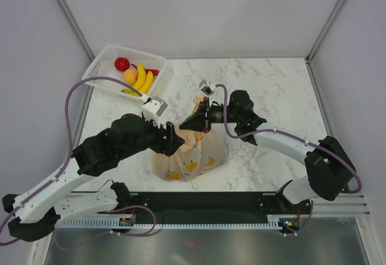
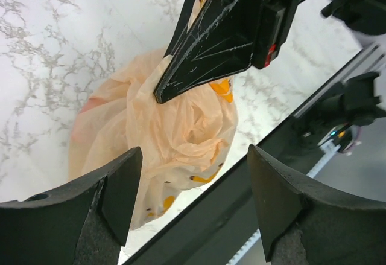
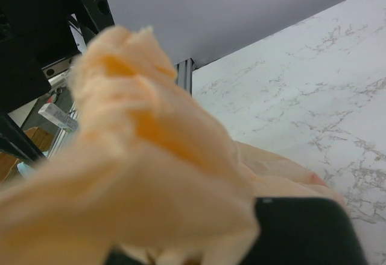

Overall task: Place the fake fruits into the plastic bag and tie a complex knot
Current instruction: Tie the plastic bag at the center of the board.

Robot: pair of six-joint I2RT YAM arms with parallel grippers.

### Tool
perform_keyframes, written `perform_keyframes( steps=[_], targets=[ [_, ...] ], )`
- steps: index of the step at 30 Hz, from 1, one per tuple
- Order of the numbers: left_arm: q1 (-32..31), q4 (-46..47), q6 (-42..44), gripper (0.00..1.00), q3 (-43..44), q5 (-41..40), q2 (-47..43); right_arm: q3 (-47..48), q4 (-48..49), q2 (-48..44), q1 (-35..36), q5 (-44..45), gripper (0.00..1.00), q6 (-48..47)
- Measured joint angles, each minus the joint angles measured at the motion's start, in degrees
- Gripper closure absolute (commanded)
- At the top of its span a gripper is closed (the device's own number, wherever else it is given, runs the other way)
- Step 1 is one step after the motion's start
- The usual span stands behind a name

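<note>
Right gripper [image 1: 197, 122]: I am pinching the plastic bag's [image 1: 193, 159] bunched top with it, on the table's [image 1: 277, 90] near middle. My left gripper [image 1: 176, 139] is hovering spread just left of the bag.

bag [image 1: 193, 159]: table [image 1: 271, 90] centre-front | basket [image 1: 96, 66]: far-left corner, behind-left of bag | fruits [image 1: 142, 76]: in basket

Wide left pincer [image 2: 193, 183], tight right pincer [image 1: 193, 124].

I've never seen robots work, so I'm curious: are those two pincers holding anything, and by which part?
The right pincer grips the plastic bag by its bunched top. The left pincer stands open near the bag, holding nothing.
</note>
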Motion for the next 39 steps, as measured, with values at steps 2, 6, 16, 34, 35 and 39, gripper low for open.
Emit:
perform_keyframes(
  steps=[2, 6, 16, 34, 35, 39],
  targets=[
    [-0.79, -0.59, 4.20, 0.20, 0.04, -0.55, 1.36, -0.42, 0.00, 0.00, 0.00, 0.07, 1.00, 0.09],
    [-3.69, -0.28, 14.71, 0.17, -0.13, 0.57, 1.09, -0.61, 0.79, 0.00, -0.02, 0.02, 1.00, 1.16],
    [-11.65, 7.13, 42.12, 0.06, -4.83, 1.73, -4.31, -0.72, 2.14, 0.00, -0.39, -0.20, 1.00, 3.72],
    [-24.50, 9.57, 64.59, 0.22, -8.87, -11.63, 2.64, -1.68, 3.04, -0.39, -0.70, -0.90, 1.00, 4.92],
    [-24.50, 9.68, 65.26, 0.22, -9.11, -12.17, 2.91, -1.70, 3.06, -0.48, -0.72, -0.90, 1.00, 4.98],
    [-24.57, 9.73, 67.19, 0.25, -10.32, -13.53, 5.03, -1.73, 3.45, -0.55, -0.72, -0.94, 1.00, 5.51]
  ],
)
